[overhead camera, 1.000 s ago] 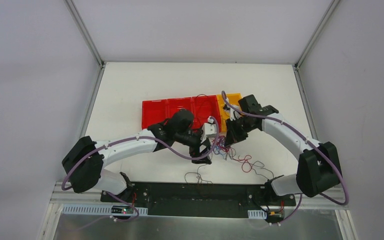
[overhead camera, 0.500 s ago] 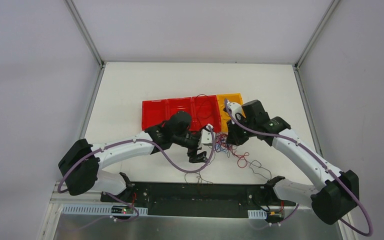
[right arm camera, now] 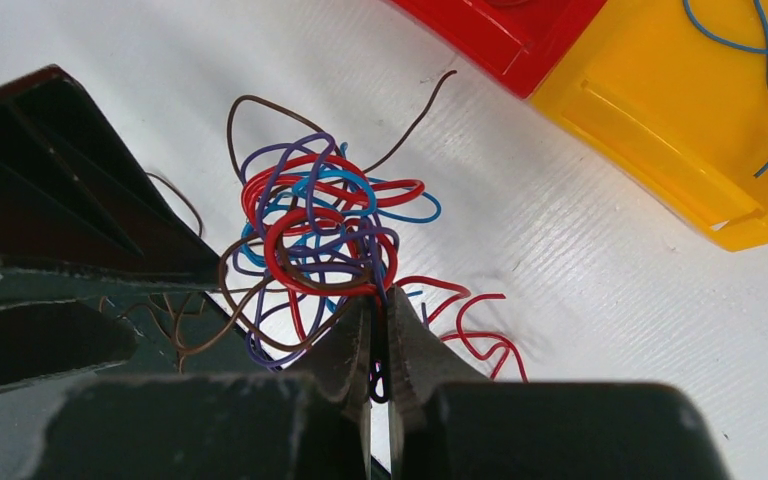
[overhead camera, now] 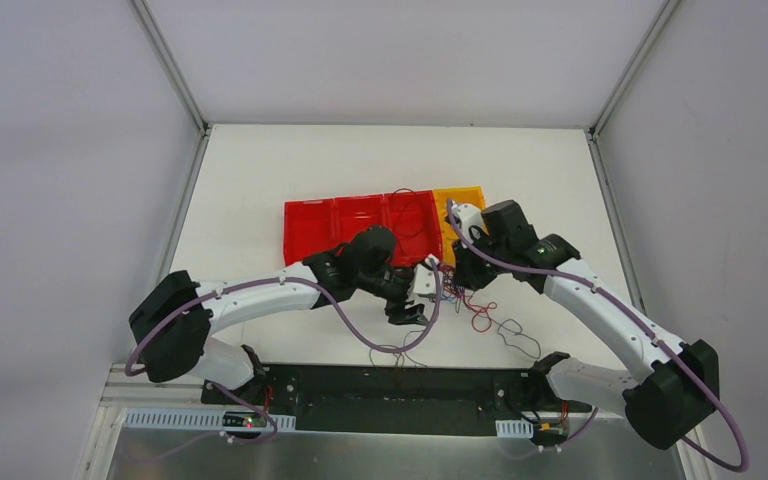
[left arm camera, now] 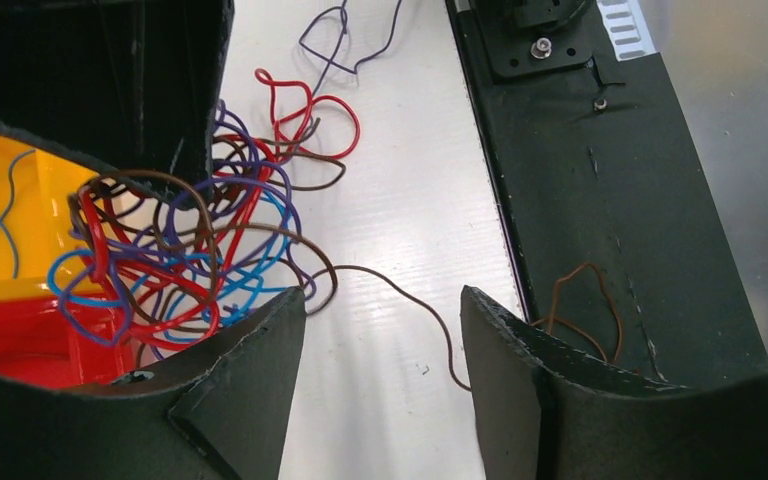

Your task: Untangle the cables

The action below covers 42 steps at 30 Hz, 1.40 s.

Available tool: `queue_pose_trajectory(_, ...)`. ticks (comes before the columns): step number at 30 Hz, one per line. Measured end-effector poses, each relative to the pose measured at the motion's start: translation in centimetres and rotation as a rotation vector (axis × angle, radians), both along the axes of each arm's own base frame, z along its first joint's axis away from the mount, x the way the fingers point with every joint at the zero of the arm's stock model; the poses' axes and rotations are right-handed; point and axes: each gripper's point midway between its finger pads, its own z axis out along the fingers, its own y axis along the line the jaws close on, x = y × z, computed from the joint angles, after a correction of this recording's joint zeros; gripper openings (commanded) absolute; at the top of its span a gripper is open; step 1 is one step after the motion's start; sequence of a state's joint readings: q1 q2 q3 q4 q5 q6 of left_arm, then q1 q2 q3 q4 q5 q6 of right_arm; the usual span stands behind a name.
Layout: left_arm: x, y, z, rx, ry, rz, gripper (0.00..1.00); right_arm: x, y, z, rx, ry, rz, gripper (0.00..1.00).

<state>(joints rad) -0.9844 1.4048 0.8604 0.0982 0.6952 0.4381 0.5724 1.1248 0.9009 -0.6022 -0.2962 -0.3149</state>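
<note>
Your right gripper (right arm camera: 380, 322) was clamped tight on a few strands at the rim of the cables (right arm camera: 320, 240), a red, blue, purple and brown knot held up above the white table (right arm camera: 610, 300) just off the near corner of the yellow bin (right arm camera: 660, 130). Your left gripper (left arm camera: 382, 310) hovered on the side of the knot away from that bin. Its jaws were apart and gripped nothing, and one loose brown strand (left arm camera: 400, 292) trailed across the table between its fingers. Some blue wire (right arm camera: 765, 45) lay inside the yellow bin, and the red bins (overhead camera: 340, 225) stood in a row beside it, on its left in the overhead view.

The step in hand looked like a two-handed pull-apart. It called for you to hold the right pinch firm as the anchor and close the left on that brown strand alone (not on a bundle of loops). You would then draw the strand slowly away from the yellow bin, low over the table. A hard tug would likely have cinched the knot. Easing off wherever loops bunched seemed the safer course.
</note>
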Motion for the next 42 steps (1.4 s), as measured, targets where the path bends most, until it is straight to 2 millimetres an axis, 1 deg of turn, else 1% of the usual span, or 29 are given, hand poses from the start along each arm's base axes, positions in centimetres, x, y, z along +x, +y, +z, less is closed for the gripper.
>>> queue_pose_trajectory(2,0.2,-0.4,0.1,-0.004,-0.004,0.004,0.52,-0.1,0.1,0.0,0.001,0.000,0.004,0.00)
queue_pose_trajectory(7,0.6,-0.9,0.1,-0.010,-0.017,0.013,0.34,-0.2,0.2,0.0,0.003,0.002,0.011,0.00)
queue_pose_trajectory(9,0.4,-1.0,0.0,-0.009,-0.017,0.006,0.27,-0.2,0.3,0.0,0.003,0.003,0.011,0.00)
queue_pose_trajectory(12,-0.3,-1.3,0.0,-0.011,-0.018,-0.017,0.20,-0.2,0.3,0.0,0.004,0.006,0.007,0.00)
queue_pose_trajectory(13,-0.6,-1.4,0.1,-0.012,-0.018,-0.025,0.20,-0.1,0.3,-0.1,0.004,0.007,0.006,0.00)
queue_pose_trajectory(14,-0.9,-1.5,0.1,-0.012,-0.017,-0.032,0.23,-0.1,0.4,-0.2,0.005,0.009,0.003,0.00)
queue_pose_trajectory(16,-1.1,-1.7,0.1,-0.011,-0.015,-0.038,0.37,0.0,0.5,-0.2,0.007,0.012,0.000,0.00)
queue_pose_trajectory(17,-1.4,-2.1,0.2,-0.011,-0.012,-0.047,0.39,0.1,0.5,-0.3,0.007,0.014,-0.002,0.00)
queue_pose_trajectory(19,-1.3,-2.8,0.3,-0.008,0.005,-0.036,0.40,0.1,0.6,-0.3,0.010,0.014,-0.005,0.00)
queue_pose_trajectory(20,-1.2,-3.1,0.2,-0.004,0.016,-0.027,0.37,0.2,0.7,-0.2,0.012,0.014,-0.007,0.00)
queue_pose_trajectory(21,-1.0,-3.4,0.2,-0.002,0.025,-0.015,0.31,0.2,0.7,-0.2,0.013,0.014,-0.008,0.00)
queue_pose_trajectory(22,-0.8,-3.6,0.1,0.002,0.033,0.000,0.22,0.2,0.7,-0.2,0.014,0.013,-0.009,0.00)
queue_pose_trajectory(23,-0.6,-3.7,0.0,0.005,0.041,0.012,0.10,0.2,0.7,-0.2,0.015,0.014,-0.010,0.00)
queue_pose_trajectory(24,-0.5,-3.8,-0.1,0.009,0.049,0.024,0.01,0.2,0.7,-0.2,0.015,0.014,-0.011,0.00)
queue_pose_trajectory(30,-0.5,-3.7,0.0,0.013,0.076,0.050,0.00,0.3,0.7,-0.3,0.013,0.013,-0.017,0.00)
queue_pose_trajectory(33,-0.7,-3.5,0.9,-0.001,0.079,0.051,0.00,0.7,0.6,-0.6,0.005,0.018,-0.028,0.01)
queue_pose_trajectory(36,-1.1,-3.5,3.3,-0.046,0.065,0.048,0.00,1.0,0.6,-1.6,-0.006,0.061,-0.045,0.08)
queue_pose_trajectory(37,-1.1,-3.6,4.5,-0.070,0.054,0.051,0.00,0.9,0.6,-2.2,-0.008,0.090,-0.049,0.10)
queue_pose_trajectory(39,-0.8,-3.8,6.0,-0.102,0.044,0.063,0.00,0.6,0.9,-3.1,-0.011,0.153,-0.053,0.17)
queue_pose_trajectory(42,-0.8,-4.4,7.8,-0.137,0.063,0.073,0.00,0.8,1.4,-3.9,-0.009,0.212,-0.065,0.24)
